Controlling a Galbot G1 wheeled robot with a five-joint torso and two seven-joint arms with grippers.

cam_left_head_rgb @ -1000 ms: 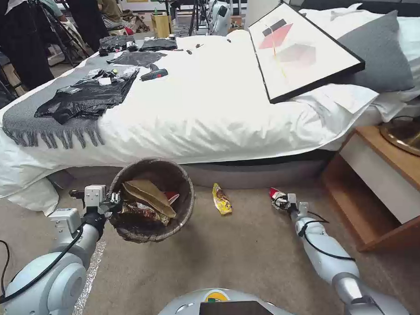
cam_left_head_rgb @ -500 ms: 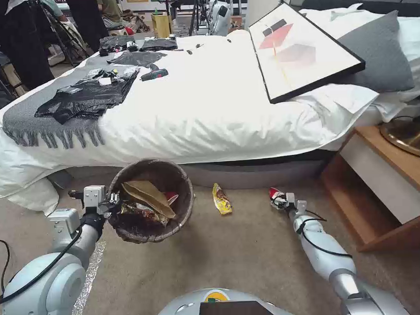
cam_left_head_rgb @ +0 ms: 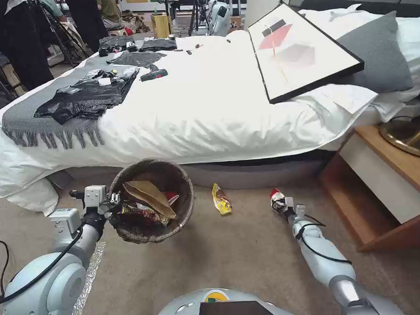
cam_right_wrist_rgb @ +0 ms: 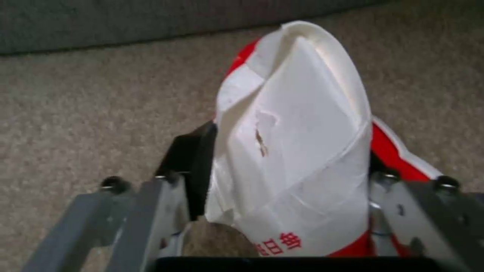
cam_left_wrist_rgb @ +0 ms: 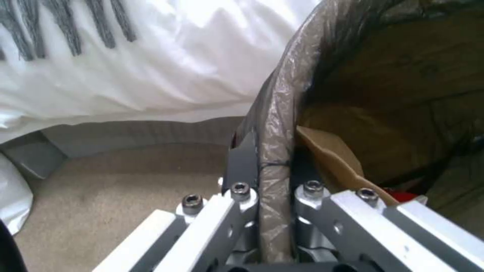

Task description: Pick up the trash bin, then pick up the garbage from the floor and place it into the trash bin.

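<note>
My left gripper [cam_left_head_rgb: 111,200] is shut on the rim of the trash bin [cam_left_head_rgb: 143,233] and holds it above the carpet, left of centre. In the left wrist view its fingers [cam_left_wrist_rgb: 242,162] pinch the plastic-lined rim of the trash bin [cam_left_wrist_rgb: 275,113]. Inside lie a tan paper bag [cam_left_head_rgb: 149,196] and snack wrappers. Low on the floor at the right, my right gripper [cam_left_head_rgb: 281,202] is closing on a red-and-white crumpled carton [cam_left_head_rgb: 275,196]. That carton [cam_right_wrist_rgb: 297,113] fills the gap in my right gripper [cam_right_wrist_rgb: 287,151]. A yellow wrapper [cam_left_head_rgb: 220,199] lies on the carpet between them.
The bed [cam_left_head_rgb: 194,107] runs across just behind the litter, with a framed picture [cam_left_head_rgb: 302,48] and black bags [cam_left_head_rgb: 88,93] on top. A wooden nightstand [cam_left_head_rgb: 385,183] stands close on the right. Open carpet [cam_left_head_rgb: 222,258] lies nearer to me.
My right gripper has slid forward around the red-and-white carton and is closing on it. The left arm and the bin have held still.
</note>
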